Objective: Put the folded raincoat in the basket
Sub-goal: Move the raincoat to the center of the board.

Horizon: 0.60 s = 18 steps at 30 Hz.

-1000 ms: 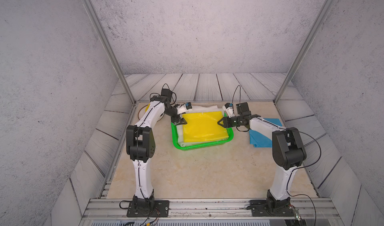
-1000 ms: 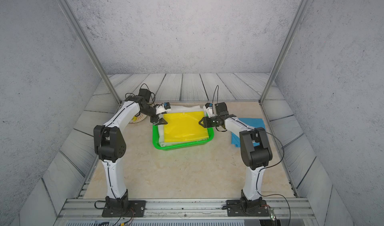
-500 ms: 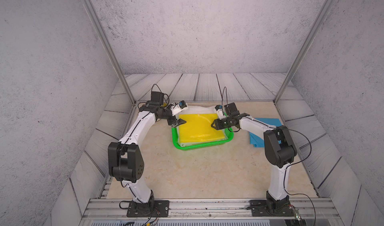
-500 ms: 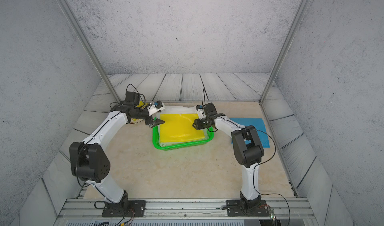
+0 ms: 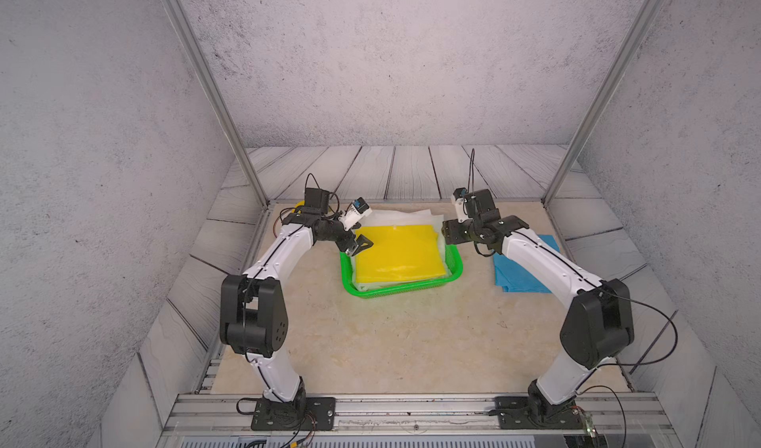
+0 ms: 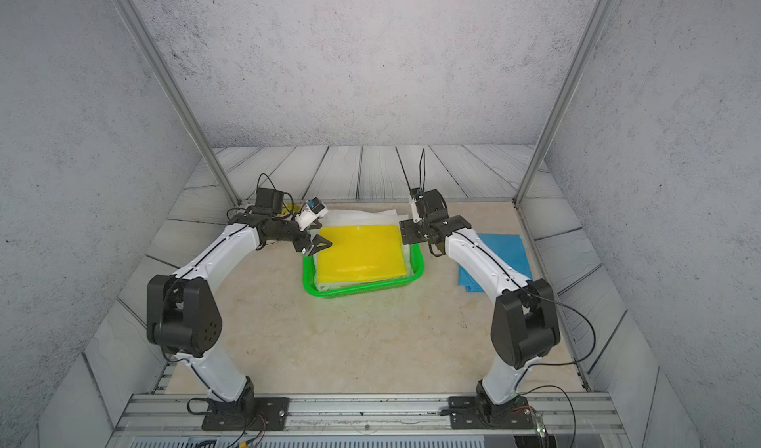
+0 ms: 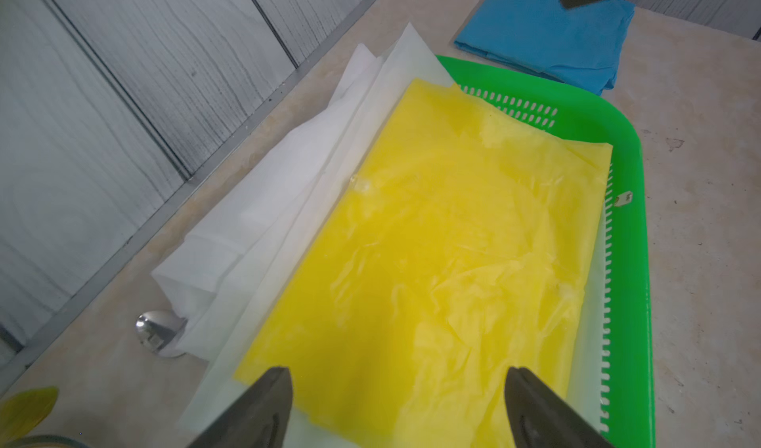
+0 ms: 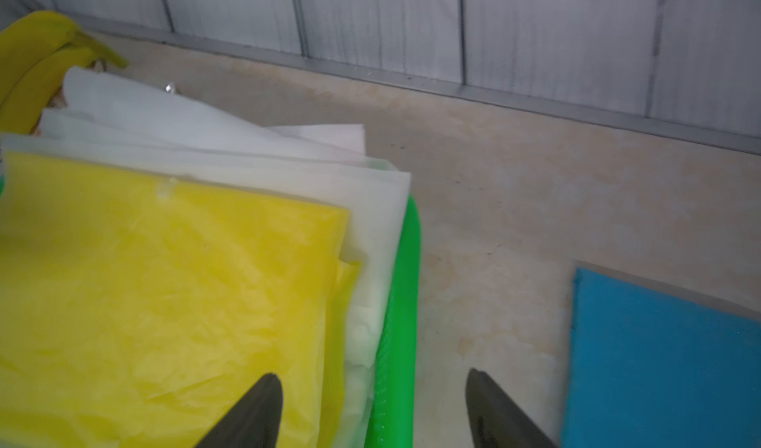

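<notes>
basket (image 5: 401, 293): far rim hidden under the white sheets (image 5: 391, 218) and yellow raincoat (image 5: 397, 252).
blue cloth (image 5: 512, 281): partly behind the right arm (image 5: 547, 260); cut off in the right wrist view.
shiny round thing (image 7: 158, 334): partly under the white sheets, kind unclear.
yellow curved thing (image 8: 37, 63): cut by the frame edge, blurred.

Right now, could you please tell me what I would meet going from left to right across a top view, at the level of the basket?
The left gripper → yellow folded raincoat, lying in the green basket → right gripper → blue folded raincoat.
</notes>
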Motion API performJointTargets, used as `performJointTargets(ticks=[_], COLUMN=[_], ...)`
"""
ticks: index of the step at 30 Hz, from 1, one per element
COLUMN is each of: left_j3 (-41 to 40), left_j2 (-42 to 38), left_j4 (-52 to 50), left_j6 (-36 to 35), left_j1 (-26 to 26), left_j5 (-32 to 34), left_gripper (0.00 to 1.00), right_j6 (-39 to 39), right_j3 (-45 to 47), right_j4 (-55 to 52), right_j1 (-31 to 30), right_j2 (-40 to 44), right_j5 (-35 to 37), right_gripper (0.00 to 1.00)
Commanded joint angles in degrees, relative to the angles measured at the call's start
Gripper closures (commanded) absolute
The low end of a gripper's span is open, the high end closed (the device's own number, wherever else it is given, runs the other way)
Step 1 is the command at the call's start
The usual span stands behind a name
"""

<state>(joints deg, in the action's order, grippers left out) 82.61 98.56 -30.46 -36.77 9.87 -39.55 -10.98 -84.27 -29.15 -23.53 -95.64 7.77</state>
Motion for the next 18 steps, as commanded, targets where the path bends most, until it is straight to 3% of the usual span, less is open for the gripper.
performJointTargets(ticks=[1, 4, 8, 10, 12, 15, 18], left_j3=[-3.49, -8.96, -12.58, -11.95, -12.11, -13.18, -14.11], left_j2=[-8.00, -14.12, -18.74, -18.59, -18.50, -19.14, -19.90], left_j4=[-3.73, -1.18, 0.50, -1.79, -2.56, -2.65, -2.72], left_j6=[2.96, 6.32, 16.27, 18.13, 18.66, 19.06, 18.93], left_j1=[0.06, -0.11, -0.36, -0.45, -0.53, -1.07, -1.34], left_j5=[5.11, 10.51, 25.14, 32.54, 38.81, 42.84, 42.12], left_gripper=[0.12, 0.09, 0.09, 0.01, 0.01, 0.00, 0.00], right_j6=[-5.17, -10.26, -14.58, -14.04, -13.59, -14.14, -14.29], right_j3=[1.41, 3.67, 7.51, 8.12, 7.10, 5.99, 5.79], right_j4=[-10.90, -15.26, -16.93, -17.38, -19.49, -21.52, -21.39], right_j1=[2.02, 4.88, 9.40, 10.34, 10.59, 10.76, 11.29], right_j2=[0.01, -0.89, -2.45, -4.75, -8.11, -11.78, -13.62], right_j5=[20.61, 26.31, 21.72, 19.09, 17.60, 19.11, 20.62], right_gripper=[0.13, 0.13, 0.13, 0.14, 0.14, 0.15, 0.17])
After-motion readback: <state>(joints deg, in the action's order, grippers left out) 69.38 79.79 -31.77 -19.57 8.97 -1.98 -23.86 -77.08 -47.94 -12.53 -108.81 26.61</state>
